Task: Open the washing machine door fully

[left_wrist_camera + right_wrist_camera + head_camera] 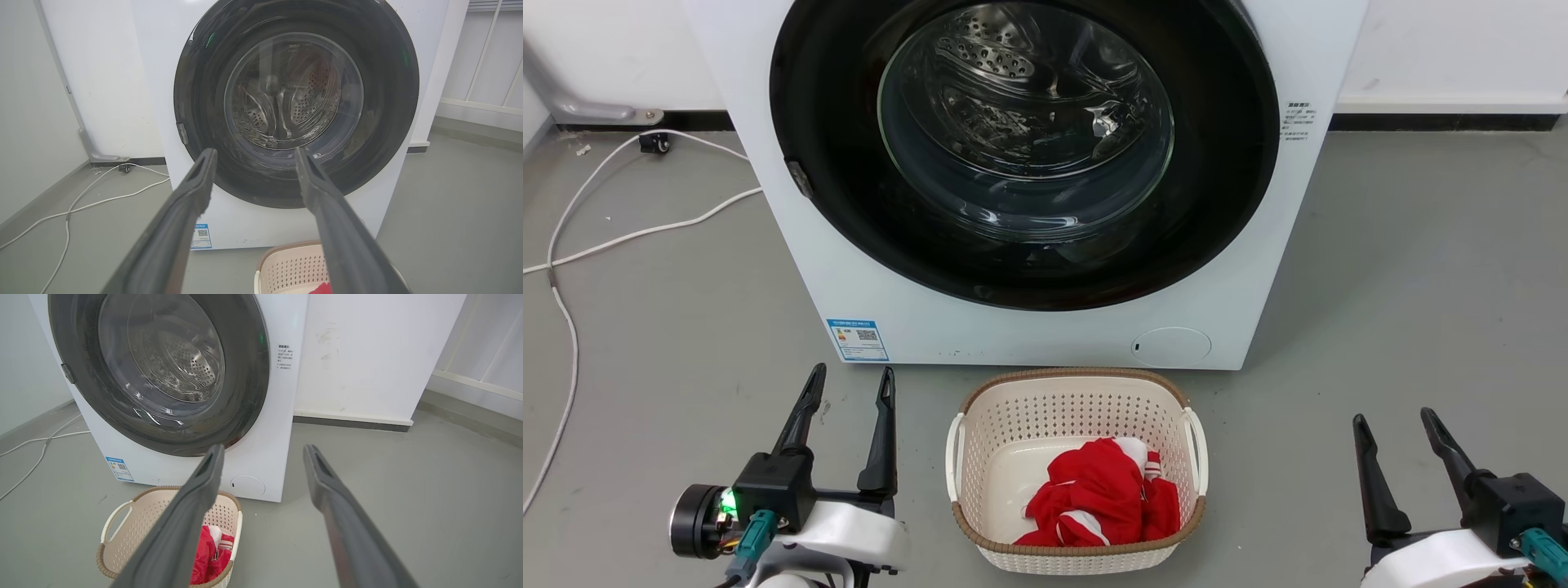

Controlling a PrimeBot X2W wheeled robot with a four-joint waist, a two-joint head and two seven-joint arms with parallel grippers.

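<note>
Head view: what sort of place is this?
Probably a laundry corner, possibly a test room set up as one: a white front-loading washing machine against a wall, a cream laundry basket holding a red garment in front of it, and a loose white cable on the bare grey floor.

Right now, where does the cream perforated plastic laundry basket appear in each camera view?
Head view: cream perforated plastic laundry basket, bottom centre, before the white washing machine.
Left wrist view: bottom edge, right of centre, cut off.
Right wrist view: lower left corner.
Shared landmark: small blue label low on the machine's front.
</note>
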